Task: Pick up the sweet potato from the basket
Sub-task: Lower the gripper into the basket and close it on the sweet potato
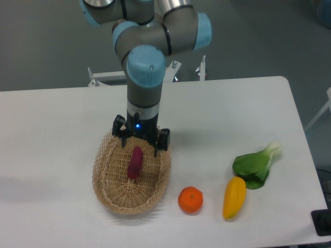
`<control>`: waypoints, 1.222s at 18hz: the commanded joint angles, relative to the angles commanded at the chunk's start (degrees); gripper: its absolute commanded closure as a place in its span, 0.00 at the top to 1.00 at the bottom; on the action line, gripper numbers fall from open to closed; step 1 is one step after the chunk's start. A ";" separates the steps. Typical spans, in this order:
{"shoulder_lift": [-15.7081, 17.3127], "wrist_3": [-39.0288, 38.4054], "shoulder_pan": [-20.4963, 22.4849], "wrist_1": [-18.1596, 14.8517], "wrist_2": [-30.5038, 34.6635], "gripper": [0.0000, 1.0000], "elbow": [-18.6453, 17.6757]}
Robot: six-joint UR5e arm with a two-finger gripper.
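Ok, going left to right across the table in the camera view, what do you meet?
Wicker basket holding the sweet potato → orange fruit → yellow vegetable → leafy green bok choy.

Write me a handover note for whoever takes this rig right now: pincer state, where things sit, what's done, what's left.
Pincer: open, high over the basket, fingers above the top end of the sweet potato; no grip visible yet.
Sweet potato: lying inside the wicker basket, near its middle.
On the table outside the basket: orange fruit, yellow vegetable, bok choy, all to the right.
Done: approach over the basket.
Left: close on the sweet potato and lift it out.
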 joint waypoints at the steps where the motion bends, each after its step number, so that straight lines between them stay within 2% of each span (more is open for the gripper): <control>1: -1.06 0.00 -0.53 1.49 0.87 1.00 -0.44; 3: -2.55 0.00 -1.67 3.17 3.07 1.00 -0.88; 7: -5.54 0.09 -2.03 4.31 4.05 1.00 -0.79; 22: -8.54 -1.85 -3.78 5.11 6.85 1.00 -0.88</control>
